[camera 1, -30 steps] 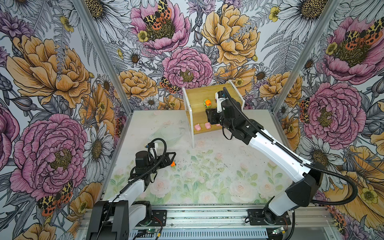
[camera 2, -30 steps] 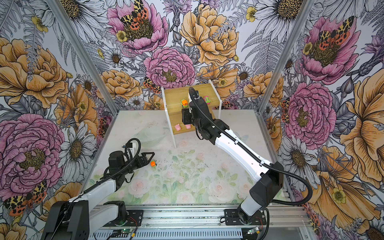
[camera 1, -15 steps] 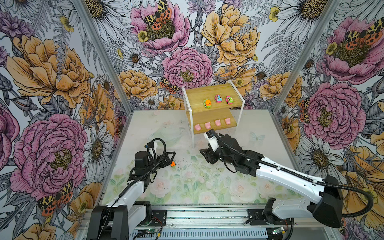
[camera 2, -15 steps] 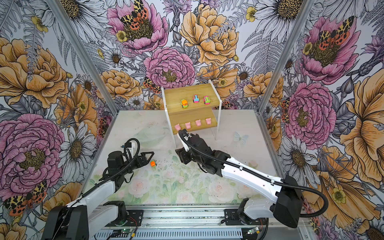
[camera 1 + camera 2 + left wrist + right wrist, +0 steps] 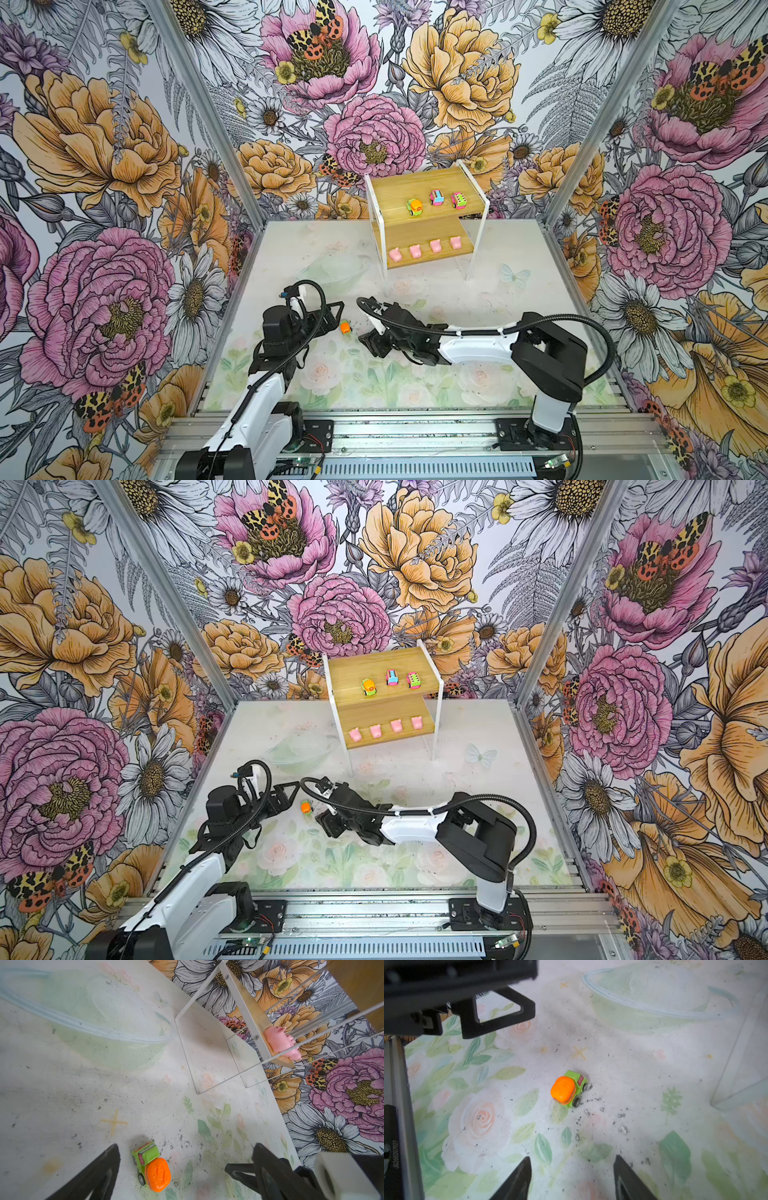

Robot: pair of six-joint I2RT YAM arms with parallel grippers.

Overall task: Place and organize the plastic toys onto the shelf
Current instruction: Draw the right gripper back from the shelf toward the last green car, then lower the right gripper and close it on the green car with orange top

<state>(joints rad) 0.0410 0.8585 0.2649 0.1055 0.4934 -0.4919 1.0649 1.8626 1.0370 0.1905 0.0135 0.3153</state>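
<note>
One tiny orange-and-green plastic car (image 5: 568, 1089) lies on the floral surface (image 5: 365, 395), well apart from the small two-tier bamboo shelf with a white metal frame (image 5: 395, 187). Our right claw (image 5: 572, 1159) faces it, released and empty; our left claw (image 5: 187, 1147) is released too, with the car just beside one finger. We judge the right should centre its jaws across the car's sides and stay clear of the left.
</note>
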